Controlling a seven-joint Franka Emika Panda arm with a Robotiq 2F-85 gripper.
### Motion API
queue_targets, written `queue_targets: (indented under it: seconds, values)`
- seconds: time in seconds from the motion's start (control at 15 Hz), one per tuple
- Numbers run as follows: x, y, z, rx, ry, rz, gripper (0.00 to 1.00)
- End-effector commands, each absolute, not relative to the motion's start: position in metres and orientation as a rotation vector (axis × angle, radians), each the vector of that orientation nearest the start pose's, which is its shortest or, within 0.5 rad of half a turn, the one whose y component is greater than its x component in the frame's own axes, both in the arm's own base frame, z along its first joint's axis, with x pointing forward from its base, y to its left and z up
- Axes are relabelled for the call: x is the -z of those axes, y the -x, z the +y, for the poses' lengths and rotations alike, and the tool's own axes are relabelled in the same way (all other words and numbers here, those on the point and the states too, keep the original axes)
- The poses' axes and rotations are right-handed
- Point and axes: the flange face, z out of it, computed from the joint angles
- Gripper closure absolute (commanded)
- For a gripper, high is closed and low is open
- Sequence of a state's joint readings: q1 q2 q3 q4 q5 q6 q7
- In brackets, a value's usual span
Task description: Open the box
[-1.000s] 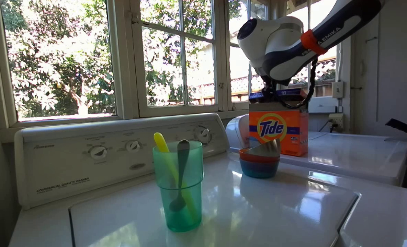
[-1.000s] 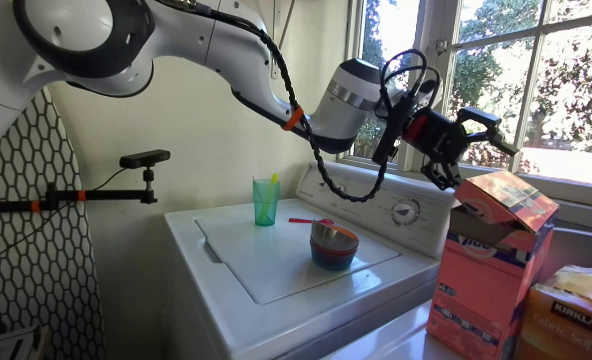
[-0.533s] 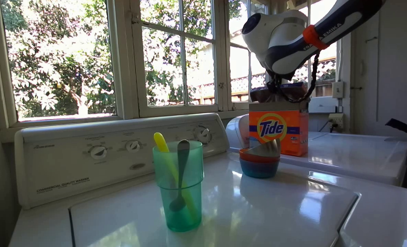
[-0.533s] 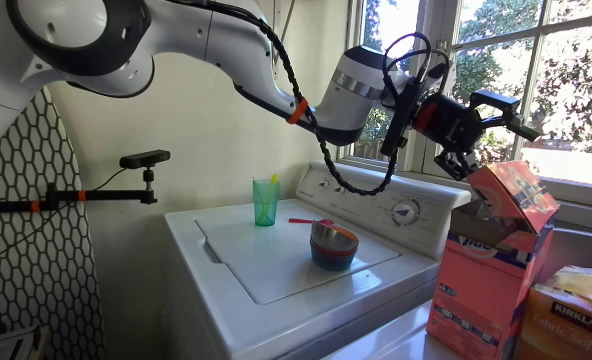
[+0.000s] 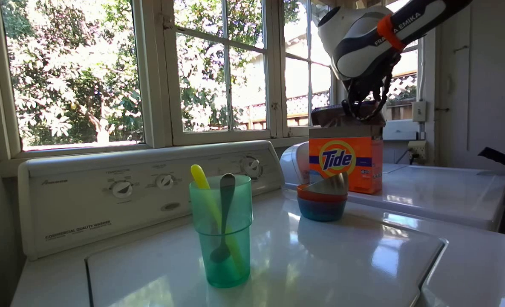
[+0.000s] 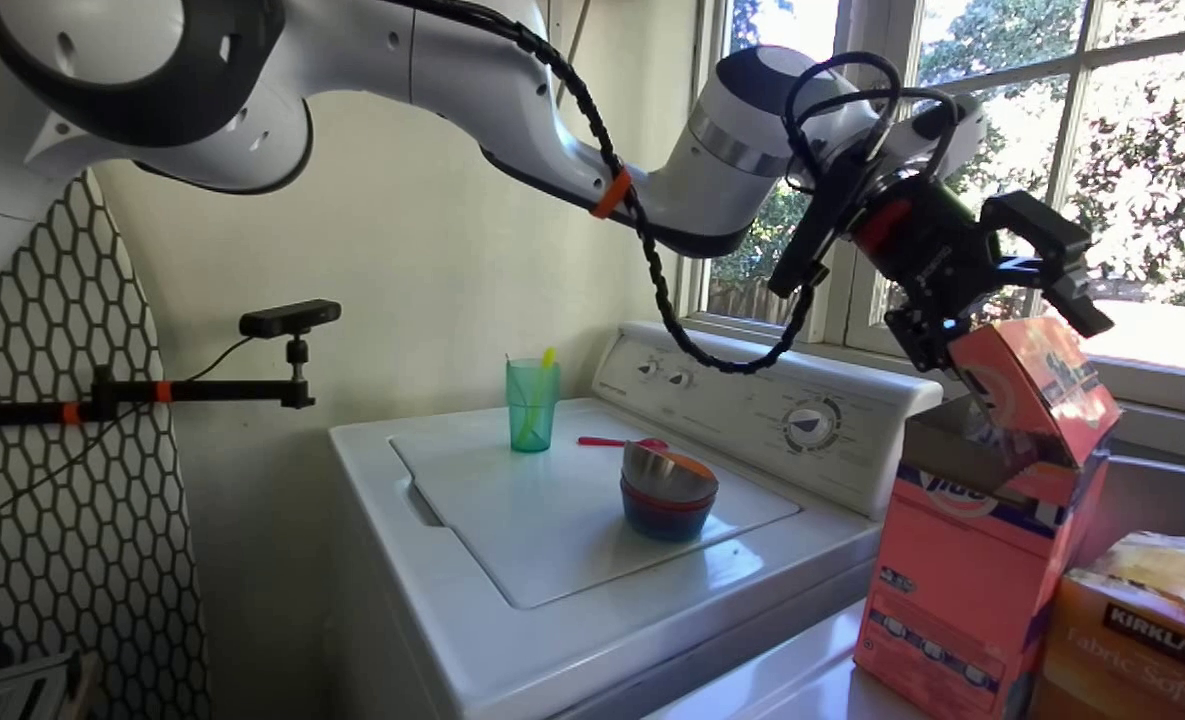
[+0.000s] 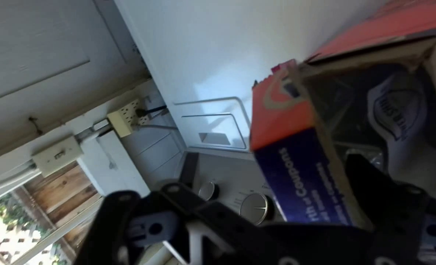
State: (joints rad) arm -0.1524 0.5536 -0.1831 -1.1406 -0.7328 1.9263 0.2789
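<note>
The orange Tide box (image 6: 952,570) stands upright on a white machine; it also shows in an exterior view (image 5: 346,162). Its lid (image 6: 1047,370) is tilted up toward the window, with a gap along the near edge. In the wrist view the lid's blue and orange edge (image 7: 291,173) is raised, and the inside (image 7: 350,106) shows dark, with a pale labelled item. My gripper (image 6: 1027,345) is at the lid with its fingers wide apart. One finger is at the raised edge on the opening side, the other beyond the lid's outer face. The lid lies between them, not clamped.
A green cup with utensils (image 5: 220,256) and stacked bowls (image 5: 322,207) stand on the washer. A red spoon (image 6: 617,441) lies behind the bowls. A Kirkland box (image 6: 1142,630) stands beside the Tide box. The washer's control panel (image 6: 752,405) and windows are behind.
My gripper has moved toward the window, rightward over the box, and turned more downward. The lid has swung up from a low tilt to a steeper one, widening the gap. The box body stayed put.
</note>
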Motion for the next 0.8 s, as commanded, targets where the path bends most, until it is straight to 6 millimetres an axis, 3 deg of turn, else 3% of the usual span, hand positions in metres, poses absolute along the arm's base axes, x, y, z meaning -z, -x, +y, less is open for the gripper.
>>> queue_targets:
  seconds: [0.0,0.4,0.73]
  values:
    - [-0.554,-0.686,-0.268,-0.291,-2.417,-0.536,0.00]
    - [-0.595,-0.665,-0.301,-0.416,-2.530,-0.754,0.00]
    - [-0.596,-0.650,-0.320,-0.347,-2.610,-0.997,0.00]
